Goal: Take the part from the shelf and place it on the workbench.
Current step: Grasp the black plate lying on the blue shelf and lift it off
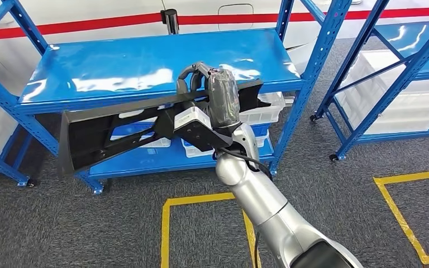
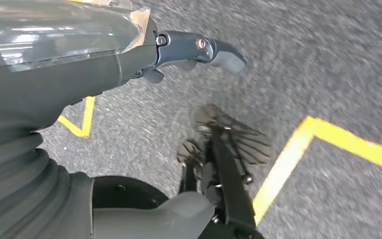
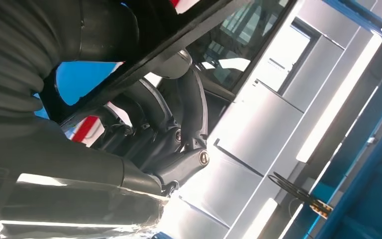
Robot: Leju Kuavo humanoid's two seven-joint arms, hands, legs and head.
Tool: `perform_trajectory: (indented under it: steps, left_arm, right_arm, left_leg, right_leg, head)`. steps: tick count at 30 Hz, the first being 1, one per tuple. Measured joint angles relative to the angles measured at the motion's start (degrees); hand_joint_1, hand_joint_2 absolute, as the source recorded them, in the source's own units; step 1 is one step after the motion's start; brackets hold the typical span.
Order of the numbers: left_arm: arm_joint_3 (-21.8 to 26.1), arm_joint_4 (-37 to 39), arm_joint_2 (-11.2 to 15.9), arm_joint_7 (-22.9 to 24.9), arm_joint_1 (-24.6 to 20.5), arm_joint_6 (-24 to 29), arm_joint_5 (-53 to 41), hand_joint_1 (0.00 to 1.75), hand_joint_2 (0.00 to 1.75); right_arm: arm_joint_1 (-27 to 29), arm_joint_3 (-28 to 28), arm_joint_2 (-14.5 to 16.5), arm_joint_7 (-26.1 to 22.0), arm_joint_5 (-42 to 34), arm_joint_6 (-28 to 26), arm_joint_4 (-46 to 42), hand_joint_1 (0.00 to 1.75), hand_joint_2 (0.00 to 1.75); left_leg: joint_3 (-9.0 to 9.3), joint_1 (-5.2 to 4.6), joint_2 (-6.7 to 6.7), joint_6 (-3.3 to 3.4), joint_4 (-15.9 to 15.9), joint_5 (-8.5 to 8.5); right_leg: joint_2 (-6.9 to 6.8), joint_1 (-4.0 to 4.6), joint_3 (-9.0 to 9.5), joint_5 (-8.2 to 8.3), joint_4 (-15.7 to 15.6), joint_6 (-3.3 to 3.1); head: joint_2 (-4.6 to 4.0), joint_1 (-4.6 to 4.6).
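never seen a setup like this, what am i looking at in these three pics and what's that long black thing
This is a humanoid robot with silver arms and many-fingered hands. The wide picture comes from a camera high on its body, looking forward and down. There its right hand grips a long black part, lifted off in front of a blue shelf. White bins sit on the lower level. Yellow lines mark the grey carpet.

The other two pictures come from cameras at the wrists, so they look turned. The right wrist view shows the fingers wrapped around the part's edge. The left wrist view looks down at the floor; the left hand holds nothing, and its fingers are spread open.
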Motion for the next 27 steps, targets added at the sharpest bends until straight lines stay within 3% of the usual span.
perform_trajectory:
  steps: [2,4,6,8,10,12,14,15,16,18,20,21,22,24,25,26,27]
  left_arm:
    - [0.0,0.0,0.1,0.2,0.0,0.2,0.0,0.0,1.75]
    - [0.0,0.0,0.1,0.3,-0.2,0.2,-0.1,0.0,1.75]
    - [0.0,0.0,0.1,0.4,-0.3,0.2,-0.2,0.0,1.75]
    - [0.0,0.0,0.1,0.4,-0.3,0.1,-0.3,0.0,1.75]
    - [0.0,0.0,0.1,0.5,-0.5,0.1,-0.5,0.0,1.75]
    - [0.0,0.0,0.1,0.9,-0.6,0.1,-0.9,0.0,1.75]
    - [-0.1,0.0,0.1,1.4,-0.7,0.2,-1.5,0.0,1.75]
    - [-0.1,0.0,0.1,1.7,-0.7,0.1,-1.8,0.0,1.75]
    - [-0.2,0.0,0.1,1.9,-0.7,0.0,-2.2,0.0,1.75]
    - [-0.3,0.0,0.1,2.1,-0.7,-0.7,-2.8,0.0,1.75]
    - [-0.6,0.0,0.0,2.1,-0.8,-1.7,-3.4,0.0,1.75]
    - [-0.9,0.0,0.0,2.1,-0.9,-2.1,-3.7,0.0,1.75]
    - [-1.1,0.0,0.0,2.1,-0.9,-2.5,-3.9,0.0,1.75]
    - [-1.5,0.0,0.1,1.8,-0.9,-3.1,-4.1,0.0,1.75]
    - [-1.6,0.0,0.1,1.6,-0.9,-3.2,-4.1,0.0,1.75]
    - [-1.7,0.0,0.2,1.5,-0.9,-3.3,-4.2,0.0,1.75]
    - [-1.8,0.0,0.2,1.4,-0.9,-3.4,-4.2,0.0,1.75]
  right_arm:
    - [0.6,-0.3,0.0,0.0,0.1,0.0,0.0,1.75,1.75]
    - [0.8,-0.6,0.0,0.0,0.2,0.0,-0.1,1.75,1.75]
    - [0.8,-0.8,0.1,-0.1,0.2,-0.1,-0.1,1.75,1.75]
    - [0.9,-0.9,0.1,-0.1,0.2,-0.2,-0.2,1.75,1.75]
    - [1.2,-1.3,0.0,-0.2,0.3,-0.4,-0.2,1.75,1.75]
    - [1.7,-2.0,-0.2,-0.2,0.5,-0.5,-0.3,1.75,1.75]
    - [2.8,-2.7,-0.5,-0.2,1.2,-0.6,-0.7,1.75,1.75]
    - [3.5,-3.1,-0.7,-0.1,1.6,-0.6,-1.0,1.75,1.75]
    - [4.2,-3.5,-0.9,-0.1,2.0,-0.6,-1.3,1.75,1.75]
    - [5.1,-4.2,-1.5,0.0,2.6,-0.7,-2.0,1.75,1.75]
    - [5.4,-4.9,-2.0,0.1,2.9,-0.8,-2.9,1.75,1.75]
    - [5.4,-5.3,-2.2,0.1,3.0,-0.8,-3.3,1.75,1.75]
    - [5.5,-5.6,-2.5,0.1,3.1,-0.9,-3.6,1.75,1.75]
    - [5.8,-6.3,-3.2,0.1,3.1,-1.0,-3.8,1.75,1.75]
    - [6.0,-6.5,-3.5,0.2,3.1,-1.1,-3.8,1.75,1.75]
    - [6.1,-6.7,-3.8,0.2,3.1,-1.1,-3.9,1.75,1.75]
    - [6.3,-6.8,-4.0,0.2,3.1,-1.1,-3.9,1.75,1.75]
  left_leg:
    - [5.16,0.22,0.0,0.0,-4.8,2.17]
    - [10.27,0.25,-0.22,0.35,-11.7,2.22]
    - [11.86,-0.11,-0.53,1.09,-14.7,1.46]
    - [11.62,-0.48,-0.59,2.06,-15.2,1.94]
    - [10.79,-0.57,-0.31,3.2,-15.5,3.13]
    - [9.26,-0.64,-0.09,4.15,-15.6,4.65]
    - [7.14,-0.91,-0.1,4.56,-15.6,6.29]
    - [6.07,-1.05,-0.09,4.61,-15.5,7.11]
    - [5.0,-1.22,-0.09,4.62,-15.5,7.92]
    - [3.13,-1.61,-0.1,4.57,-15.5,9.53]
    - [1.86,-1.93,-0.12,4.29,-15.5,11.04]
    - [1.63,-1.94,-0.06,4.04,-15.5,11.68]
    - [1.55,-1.84,0.04,3.69,-15.7,12.32]
    - [1.48,-1.4,0.2,2.81,-16.4,13.41]
    - [1.2,-1.17,0.09,2.38,-16.2,12.73]
    - [0.76,-1.02,-0.11,1.92,-15.1,10.86]
    - [0.1,-0.8,-0.32,1.51,-12.8,7.89]
  right_leg:
    - [0.01,-0.08,-1.51,1.17,0.2,0.51]
    - [0.02,-0.01,-2.43,2.03,0.4,1.14]
    - [-0.04,0.21,-2.84,2.78,0.5,1.87]
    - [-0.08,0.34,-3.1,3.6,0.3,2.65]
    - [0.02,0.3,-4.0,2.76,1.3,2.91]
    - [0.16,0.2,-6.1,-1.58,6.2,2.29]
    - [0.23,0.17,-8.27,-6.4,14.1,1.88]
    - [0.24,0.18,-8.5,-7.42,17.0,2.06]
    - [0.24,0.23,-7.81,-7.4,18.2,2.4]
    - [0.25,0.63,-2.98,-5.65,14.0,2.64]
    - [0.05,1.34,3.62,-5.95,5.5,1.74]
    - [-0.07,1.6,5.45,-6.52,2.5,1.34]
    - [-0.17,1.83,6.37,-6.97,0.6,1.02]
    - [-0.22,1.66,5.78,-5.91,-0.3,0.33]
    - [-0.24,1.4,5.38,-5.01,-0.6,-0.26]
    - [-0.28,1.05,4.83,-3.95,-1.0,-0.81]
    - [-0.33,0.69,4.2,-2.83,-1.2,-1.13]
  head:
    - [0.0,-0.02]
    - [0.0,0.04]
    - [0.0,0.14]
    - [0.0,0.3]
    - [0.0,0.45]
    - [0.0,0.58]
    - [0.0,0.69]
    - [0.0,0.69]
    - [0.0,0.71]
    - [0.0,0.74]
    - [0.0,0.69]
    - [0.0,0.68]
    - [0.0,0.65]
    - [0.0,0.83]
    - [0.0,0.93]
    - [0.0,0.96]
    - [0.0,0.97]
